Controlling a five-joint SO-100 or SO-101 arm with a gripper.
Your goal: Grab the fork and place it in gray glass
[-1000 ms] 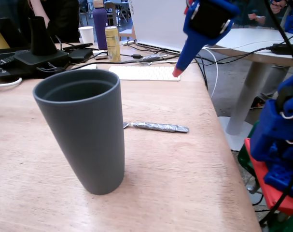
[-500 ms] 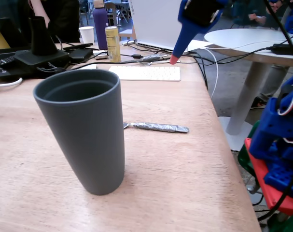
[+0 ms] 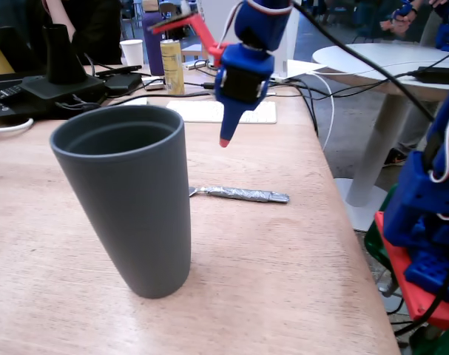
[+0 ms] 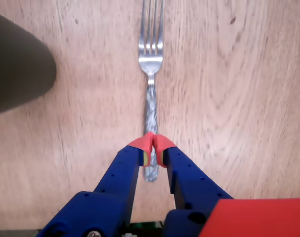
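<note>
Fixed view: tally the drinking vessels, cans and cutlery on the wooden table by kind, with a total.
Gray glass: 1
White paper cup: 1
Gold can: 1
Fork: 1
Purple bottle: 1
Total: 5
The pincer hangs above the fork with its tips together, holding nothing.

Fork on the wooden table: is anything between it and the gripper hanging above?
Nothing visible. The foil-handled silver fork lies bare on the wood below the shut blue gripper; the dark-gray tumbler stands off to the side.
</note>
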